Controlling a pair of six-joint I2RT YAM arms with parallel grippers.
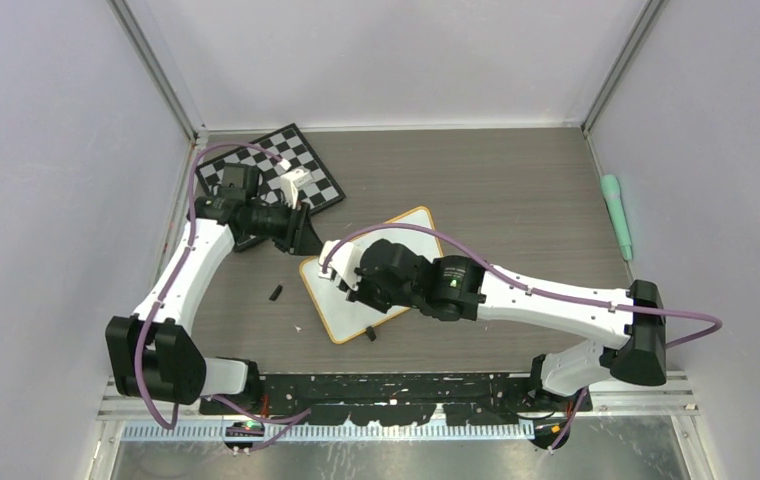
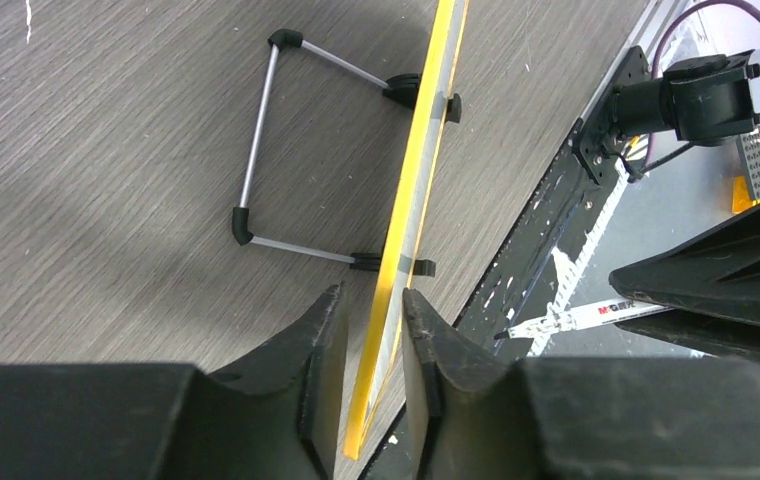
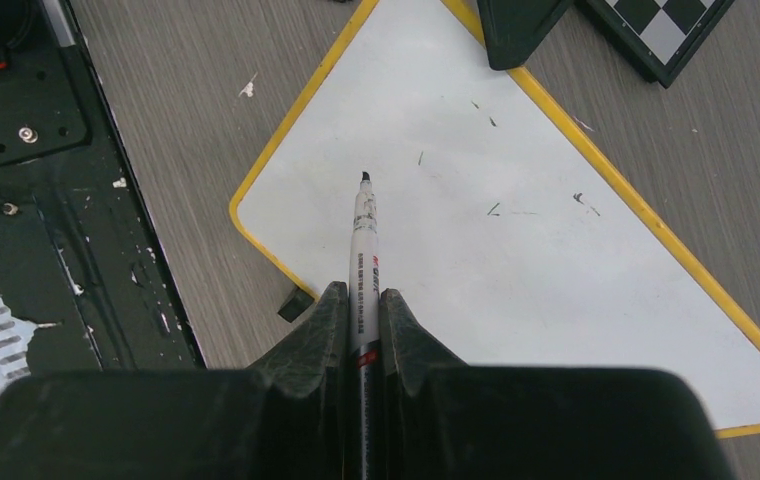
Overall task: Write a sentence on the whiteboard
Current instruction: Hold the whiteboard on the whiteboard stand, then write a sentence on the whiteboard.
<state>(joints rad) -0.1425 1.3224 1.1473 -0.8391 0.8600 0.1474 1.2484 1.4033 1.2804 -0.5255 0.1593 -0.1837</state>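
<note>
Seen from overhead, two arms meet over the single whiteboard point(image 1: 401, 240), which lies mid-table on grey wood-grain between pale walls. The right gripper point(image 1: 356, 285) hides much of the board's middle. The left gripper point(image 1: 303, 237) sits at its far-left rim. One chessboard point(image 1: 286, 160) lies far left, partly hidden by the left arm, and one green pen point(image 1: 616, 215) lies at the right edge.

From the left wrist, the whiteboard point(image 2: 426, 150) shows edge-on. The left gripper point(image 2: 373, 300) straddles its yellow rim, but whether it pinches cannot be told.

From the right wrist, the right gripper point(image 3: 363, 300) is clamped on one marker point(image 3: 364, 235), its tip short of the whiteboard point(image 3: 476, 230). The chessboard point(image 3: 661, 25) is cut off by the frame.
</note>
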